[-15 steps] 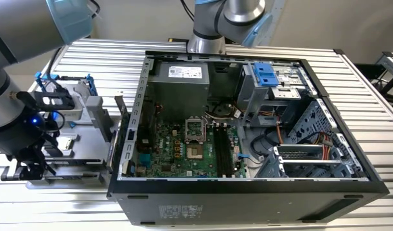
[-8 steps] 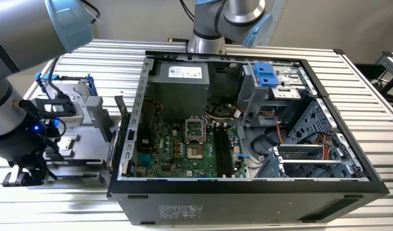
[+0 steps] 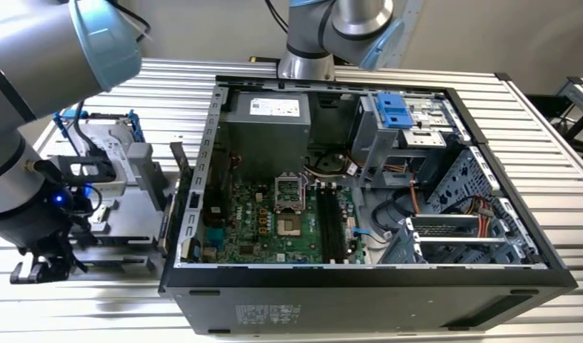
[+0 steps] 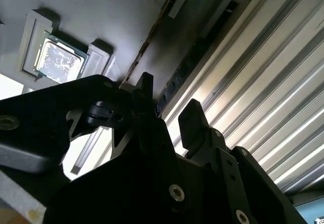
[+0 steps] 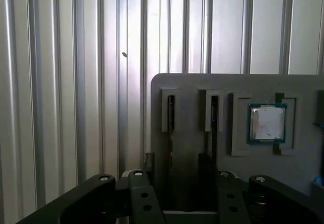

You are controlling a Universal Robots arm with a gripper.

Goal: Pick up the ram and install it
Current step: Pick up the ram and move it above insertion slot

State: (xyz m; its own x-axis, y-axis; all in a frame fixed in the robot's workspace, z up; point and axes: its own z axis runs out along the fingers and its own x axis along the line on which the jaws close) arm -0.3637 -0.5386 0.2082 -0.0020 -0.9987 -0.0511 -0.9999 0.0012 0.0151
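Observation:
In the first wrist view, two thin ram sticks stand on edge in slots of a grey holder (image 5: 192, 84), one ram (image 5: 171, 113) beside the other (image 5: 214, 113). My gripper (image 5: 177, 167) is open just over the holder, with the first stick running down into the gap between its black fingers (image 5: 148, 164). In the second wrist view the same dark ram (image 4: 188, 64) leads in between the fingertips of the gripper (image 4: 169, 107). In the exterior view the gripper (image 3: 46, 266) hangs low at the exterior view's left, outside the open computer case (image 3: 368, 275). The black memory slots (image 3: 330, 218) lie on the green board.
A processor chip (image 5: 267, 122) sits in a pocket of the grey holder beside the sticks. A hard drive with a blue frame (image 3: 111, 146) stands on the tray behind the gripper. The ribbed metal table (image 5: 61, 82) surrounds the holder. A second arm's base (image 3: 306, 61) rises behind the case.

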